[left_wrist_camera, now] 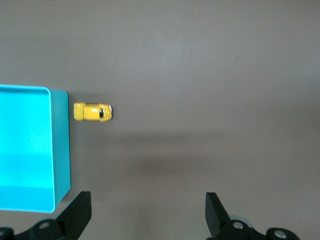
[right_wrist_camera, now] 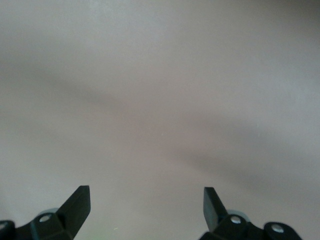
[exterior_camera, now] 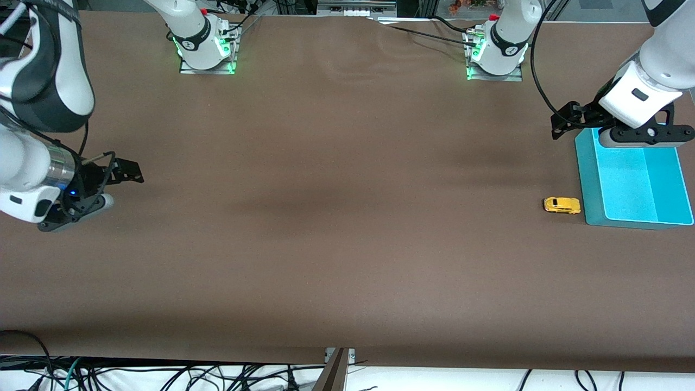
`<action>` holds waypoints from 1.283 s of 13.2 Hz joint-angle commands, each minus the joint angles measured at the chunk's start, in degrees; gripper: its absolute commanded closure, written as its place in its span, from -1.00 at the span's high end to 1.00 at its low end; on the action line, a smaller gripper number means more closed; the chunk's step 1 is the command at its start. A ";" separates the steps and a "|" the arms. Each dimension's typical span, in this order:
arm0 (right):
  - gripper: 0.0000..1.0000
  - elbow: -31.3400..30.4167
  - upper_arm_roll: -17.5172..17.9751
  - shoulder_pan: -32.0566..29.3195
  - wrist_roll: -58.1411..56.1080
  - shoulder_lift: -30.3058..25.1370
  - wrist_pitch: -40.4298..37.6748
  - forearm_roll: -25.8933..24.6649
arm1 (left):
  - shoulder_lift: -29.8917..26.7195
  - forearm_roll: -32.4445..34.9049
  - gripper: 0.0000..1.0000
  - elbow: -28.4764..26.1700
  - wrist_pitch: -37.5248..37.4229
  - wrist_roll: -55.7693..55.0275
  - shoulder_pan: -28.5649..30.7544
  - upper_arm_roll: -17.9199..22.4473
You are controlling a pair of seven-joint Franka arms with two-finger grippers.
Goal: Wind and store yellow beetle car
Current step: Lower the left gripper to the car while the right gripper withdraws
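The yellow beetle car (exterior_camera: 562, 205) stands on the brown table, just beside the teal tray (exterior_camera: 589, 179), at the tray's corner nearer the front camera. It also shows in the left wrist view (left_wrist_camera: 92, 111), apart from the tray's wall (left_wrist_camera: 60, 145). My left gripper (exterior_camera: 562, 122) hangs open and empty over the table by the tray's farther corner; its own view (left_wrist_camera: 147, 200) shows bare table between the fingers. My right gripper (exterior_camera: 122, 172) is open and empty above bare table at the right arm's end, and its own view (right_wrist_camera: 146, 195) shows only table.
The teal tray holds nothing that I can see. The two arm bases (exterior_camera: 206, 49) (exterior_camera: 497, 54) stand along the table's farther edge. Cables hang below the table's near edge.
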 commanded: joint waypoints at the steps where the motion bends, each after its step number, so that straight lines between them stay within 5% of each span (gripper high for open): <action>1: 1.00 0.15 0.86 -0.40 5.29 -3.53 -4.12 0.74 | 2.79 -0.37 1.00 1.21 -2.37 4.85 -0.03 0.19; 9: 1.00 2.79 0.25 -0.66 5.12 -7.05 -6.78 -3.83 | 11.23 -0.03 1.00 -0.80 0.77 34.43 9.63 0.80; 14: 1.00 -0.10 0.16 -2.50 4.86 -11.88 -2.37 -3.92 | 11.41 2.96 1.00 -12.74 15.60 58.69 13.77 0.80; 17: 1.00 -1.60 -0.11 -3.92 4.94 -12.68 -1.94 -6.72 | 15.87 3.75 1.00 -15.14 24.58 71.09 15.70 0.80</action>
